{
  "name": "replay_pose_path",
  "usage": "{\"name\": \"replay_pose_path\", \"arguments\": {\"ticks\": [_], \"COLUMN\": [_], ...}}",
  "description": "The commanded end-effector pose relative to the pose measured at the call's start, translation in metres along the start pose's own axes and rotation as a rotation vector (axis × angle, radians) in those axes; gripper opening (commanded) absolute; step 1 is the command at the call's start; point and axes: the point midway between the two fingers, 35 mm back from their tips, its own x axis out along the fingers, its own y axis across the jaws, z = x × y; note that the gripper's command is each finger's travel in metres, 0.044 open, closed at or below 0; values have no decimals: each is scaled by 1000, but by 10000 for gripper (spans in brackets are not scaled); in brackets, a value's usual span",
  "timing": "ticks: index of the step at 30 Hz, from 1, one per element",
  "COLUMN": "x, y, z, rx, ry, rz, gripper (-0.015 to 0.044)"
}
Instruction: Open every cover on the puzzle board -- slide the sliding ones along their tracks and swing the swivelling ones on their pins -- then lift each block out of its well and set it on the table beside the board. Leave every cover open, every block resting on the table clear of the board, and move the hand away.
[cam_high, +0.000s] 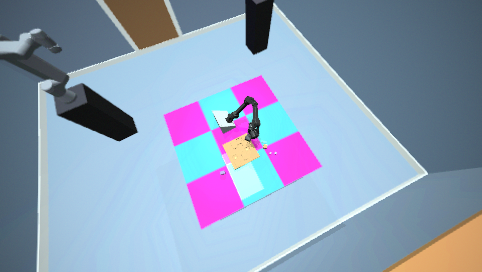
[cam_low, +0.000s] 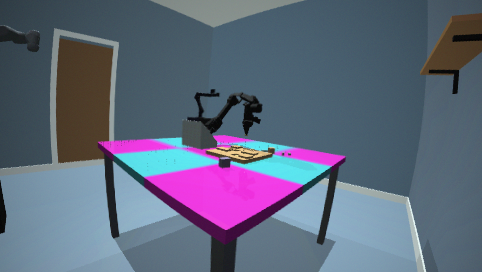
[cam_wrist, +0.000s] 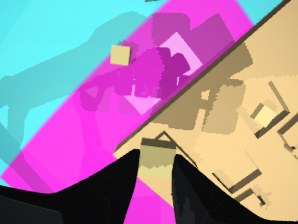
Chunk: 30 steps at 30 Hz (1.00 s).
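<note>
My gripper (cam_high: 248, 139) (cam_low: 246, 134) (cam_wrist: 156, 157) is shut on a pale yellow block (cam_wrist: 157, 159), held above the edge of the board. The tan puzzle board (cam_high: 233, 164) (cam_low: 244, 159) (cam_wrist: 278, 52) lies flat on the table. Another pale yellow block (cam_wrist: 263, 115) shows on the board beside dark-edged slots or covers. A third yellow block (cam_wrist: 120, 55) rests on the table clear of the board. A tan block (cam_high: 265, 146) (cam_low: 271, 149) and two small pale pieces sit on the table beside the board. Which covers are open cannot be told.
A grey-purple cube (cam_high: 223, 173) (cam_low: 224, 162) stands on the magenta and cyan table (cam_high: 212, 202) (cam_low: 225, 195), off the board's other side. The arm's pale wedge-shaped base (cam_high: 220, 116) (cam_low: 194, 134) stands behind the board. The arm's shadow falls across the board and table.
</note>
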Motion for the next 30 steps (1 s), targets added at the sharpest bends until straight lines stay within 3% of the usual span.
{"name": "replay_pose_path", "arguments": {"ticks": [1, 19, 30], "x": [0, -1, 11], "y": [15, 82, 83], "z": [3, 11, 12], "rx": [6, 5, 4], "ry": [-3, -15, -14], "rz": [7, 28, 27], "gripper": [80, 80, 80]}}
